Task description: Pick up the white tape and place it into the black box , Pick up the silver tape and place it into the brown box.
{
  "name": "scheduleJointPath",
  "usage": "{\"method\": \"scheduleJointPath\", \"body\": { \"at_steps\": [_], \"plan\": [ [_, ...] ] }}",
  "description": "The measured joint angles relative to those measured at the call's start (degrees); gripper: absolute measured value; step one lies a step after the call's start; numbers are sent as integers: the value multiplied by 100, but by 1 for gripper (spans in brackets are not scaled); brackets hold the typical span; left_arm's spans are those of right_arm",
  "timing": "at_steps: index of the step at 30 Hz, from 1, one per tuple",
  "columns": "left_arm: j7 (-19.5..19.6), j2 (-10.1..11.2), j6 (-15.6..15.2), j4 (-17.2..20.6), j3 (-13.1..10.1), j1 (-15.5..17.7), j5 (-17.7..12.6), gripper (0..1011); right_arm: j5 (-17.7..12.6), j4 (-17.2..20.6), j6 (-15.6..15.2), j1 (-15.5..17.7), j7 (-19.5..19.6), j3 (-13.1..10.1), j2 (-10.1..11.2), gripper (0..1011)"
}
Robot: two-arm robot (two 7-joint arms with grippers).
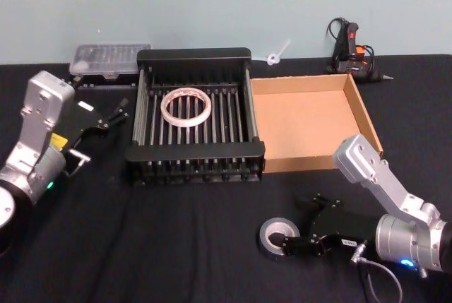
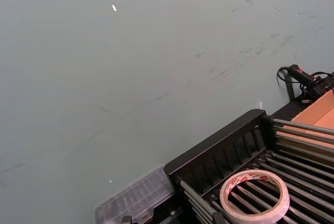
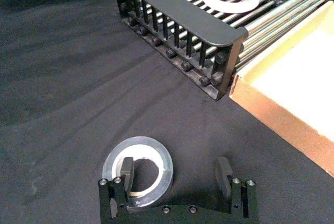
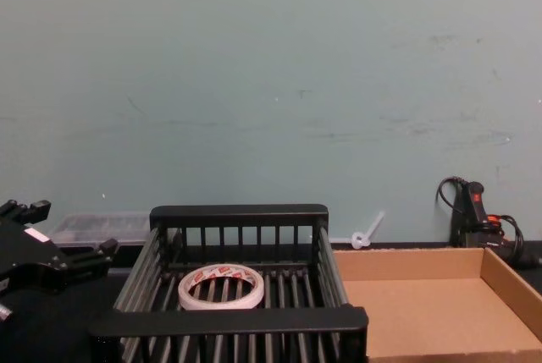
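Silver tape (image 3: 138, 171) is straddled by the right gripper (image 3: 176, 174): its fingers are spread, one set inside the roll's hole, the other well outside the rim. White tape (image 1: 186, 107) lies in the black box (image 1: 194, 152), beyond the left gripper (image 1: 113, 116), whose fingers are apart

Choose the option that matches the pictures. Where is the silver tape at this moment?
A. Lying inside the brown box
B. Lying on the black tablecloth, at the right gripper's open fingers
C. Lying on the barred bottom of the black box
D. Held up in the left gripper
B. The silver tape lies flat on the cloth before the brown box, with one finger of the open right gripper in its centre hole.
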State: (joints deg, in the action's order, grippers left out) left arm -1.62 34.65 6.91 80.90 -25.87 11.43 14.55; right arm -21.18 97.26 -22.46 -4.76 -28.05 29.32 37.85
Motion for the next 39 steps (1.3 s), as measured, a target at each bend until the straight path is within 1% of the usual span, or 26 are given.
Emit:
{"method": "scheduleJointPath", "body": {
  "at_steps": [2,5,12,15,17,18,19,21,22,25,26,27,28,29,30,33,39],
  "plan": [
    [0,0,0,0,0,0,0,1001,-1,1,1,1,0,-1,1,1002],
    [0,0,0,0,0,0,0,1001,-2,2,2,2,0,-2,1,961],
    [0,0,0,0,0,0,0,1001,-6,5,4,6,0,-6,1,787],
    [0,0,0,0,0,0,0,1001,-8,7,4,7,0,-7,1,678],
    [0,0,0,0,0,0,0,1001,-8,7,4,7,0,-8,1,630],
    [0,0,0,0,0,0,0,1001,-9,7,4,7,0,-8,1,572],
    [0,0,0,0,0,0,0,1002,-10,8,5,7,0,-8,1,572],
    [0,0,0,0,0,0,0,1001,-11,8,4,7,0,-8,1,510],
    [0,0,0,0,0,0,0,1001,-13,8,4,7,0,-8,1,450],
    [0,0,0,0,0,0,0,1001,-13,7,4,7,0,-8,1,387],
    [0,0,0,0,0,0,0,1002,-13,8,4,7,0,-8,1,332],
    [0,0,0,0,0,0,0,1001,-13,8,4,7,0,-9,1,306],
    [0,0,0,0,0,0,0,1001,-13,8,4,7,0,-8,1,244],
    [0,0,0,0,0,0,0,1001,-13,8,4,7,0,-8,1,244],
    [0,0,0,0,0,0,0,1001,-13,8,4,7,0,-9,1,207],
    [0,0,0,0,0,0,0,1001,-13,8,5,7,0,-9,1,158],
    [0,0,0,0,0,0,0,1002,-13,8,4,7,0,-9,1,150]
  ]
}}
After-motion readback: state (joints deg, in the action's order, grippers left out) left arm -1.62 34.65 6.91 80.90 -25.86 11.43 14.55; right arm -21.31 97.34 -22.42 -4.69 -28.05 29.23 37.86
